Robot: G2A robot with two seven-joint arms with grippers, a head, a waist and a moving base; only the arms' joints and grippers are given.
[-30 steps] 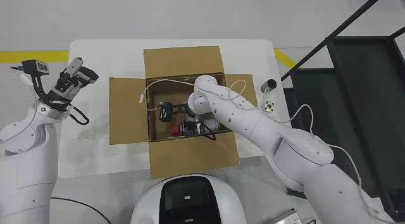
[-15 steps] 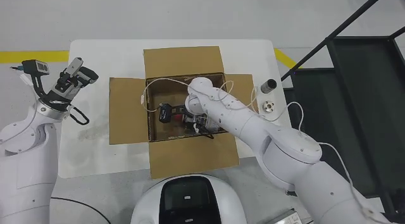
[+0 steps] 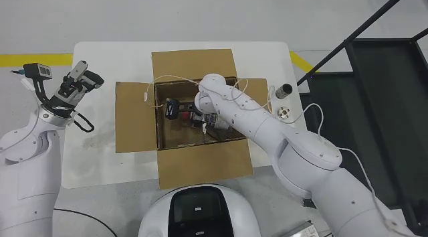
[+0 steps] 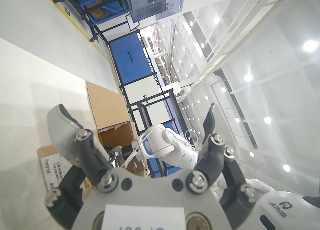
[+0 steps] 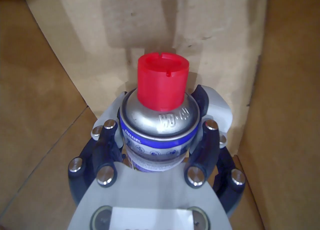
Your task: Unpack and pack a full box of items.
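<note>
— White table point(image 3: 100, 63), cardboard box point(image 3: 194, 66) with flaps spread. What's new?

— Right gripper point(image 5: 161, 105), fingers clamped on the red-capped spray can point(image 5: 160, 130), has shifted from the box's near side toward its middle. The can remains inside the box, so unpacking is under way. Left gripper point(image 4: 135, 113) waits with fingers spread by the table's left edge.

White table point(image 3: 107, 63), grey floor point(image 3: 200, 3) w/ yellow line point(image 3: 33, 59), black metal steps point(image 3: 381, 69), ceiling lights point(image 4: 310, 46)
</note>
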